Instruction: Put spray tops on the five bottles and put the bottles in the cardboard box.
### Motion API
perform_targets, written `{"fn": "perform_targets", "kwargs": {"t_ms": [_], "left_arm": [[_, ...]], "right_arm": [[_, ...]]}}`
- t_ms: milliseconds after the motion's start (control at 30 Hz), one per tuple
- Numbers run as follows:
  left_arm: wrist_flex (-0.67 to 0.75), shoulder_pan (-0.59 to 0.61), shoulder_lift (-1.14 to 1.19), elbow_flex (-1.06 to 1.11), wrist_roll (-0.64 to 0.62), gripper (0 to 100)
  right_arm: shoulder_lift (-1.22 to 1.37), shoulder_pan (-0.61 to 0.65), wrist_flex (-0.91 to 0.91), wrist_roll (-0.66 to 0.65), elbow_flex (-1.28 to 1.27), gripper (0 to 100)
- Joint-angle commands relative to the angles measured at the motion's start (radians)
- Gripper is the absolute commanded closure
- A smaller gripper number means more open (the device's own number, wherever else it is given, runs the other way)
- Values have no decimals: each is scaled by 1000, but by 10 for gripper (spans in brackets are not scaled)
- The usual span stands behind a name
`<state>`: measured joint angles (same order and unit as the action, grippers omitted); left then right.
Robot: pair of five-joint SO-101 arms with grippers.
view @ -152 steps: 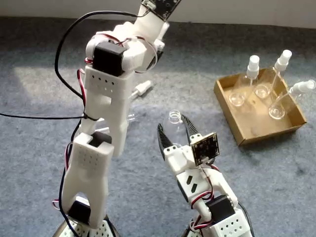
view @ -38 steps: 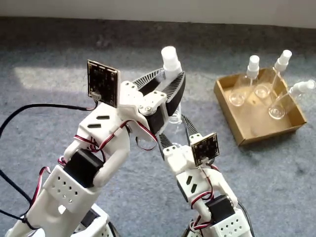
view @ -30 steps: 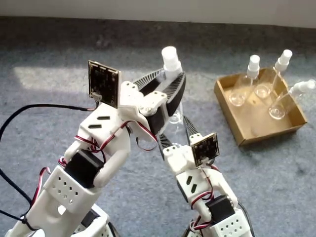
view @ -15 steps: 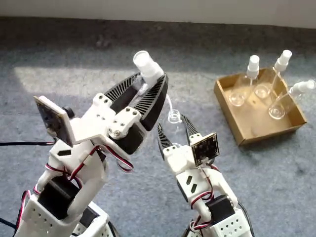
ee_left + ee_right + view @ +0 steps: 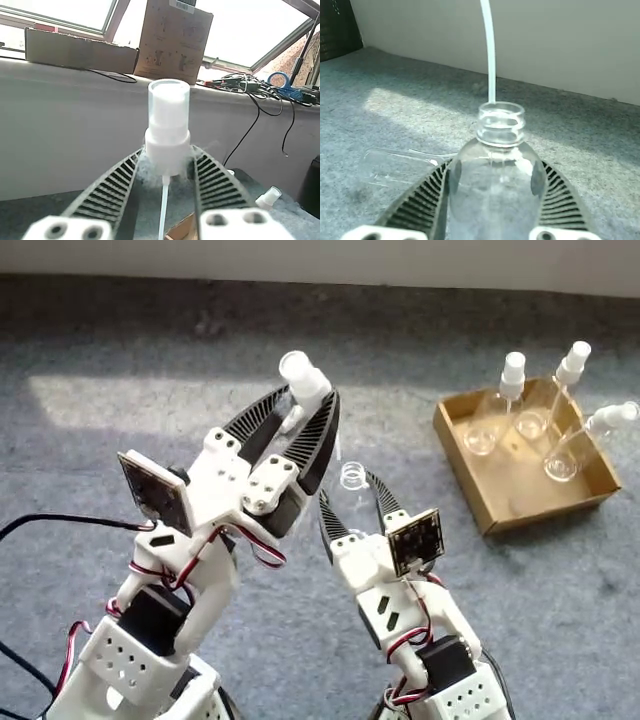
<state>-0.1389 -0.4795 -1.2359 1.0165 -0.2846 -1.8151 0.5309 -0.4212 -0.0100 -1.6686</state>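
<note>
Near the middle of the grey carpet (image 5: 480, 620), the right gripper (image 5: 348, 494) was closed around an upright open bottle (image 5: 351, 477). Above it the left gripper (image 5: 311, 396) pinched a white spray top (image 5: 300, 373), tilted, with its thin tube (image 5: 489, 50) hanging down to the bottle's mouth — whether the tip had entered could not be told. A spare bottle (image 5: 395, 167) lay on its side nearby. Well apart stood the cardboard box (image 5: 512, 490) with three capped bottles (image 5: 505, 390) in it — the left arm (image 5: 190, 540) was well clear of it.

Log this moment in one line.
left hand: shut on spray top | right hand: shut on bottle | tube near neck | box: three capped bottles
</note>
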Motion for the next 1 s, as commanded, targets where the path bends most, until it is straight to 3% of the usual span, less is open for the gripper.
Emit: {"fn": "perform_targets", "kwargs": {"t_ms": [0,300,967], "left_arm": [[29,12,-21,-12,15,995],[28,-128,-21,-21,21,995],[23,-125,-22,-101,49,995]], "right_arm": [[-12,8,-4,8,-147,844],[-12,8,-4,5,-147,844],[-13,8,-4,3,-147,844]]}}
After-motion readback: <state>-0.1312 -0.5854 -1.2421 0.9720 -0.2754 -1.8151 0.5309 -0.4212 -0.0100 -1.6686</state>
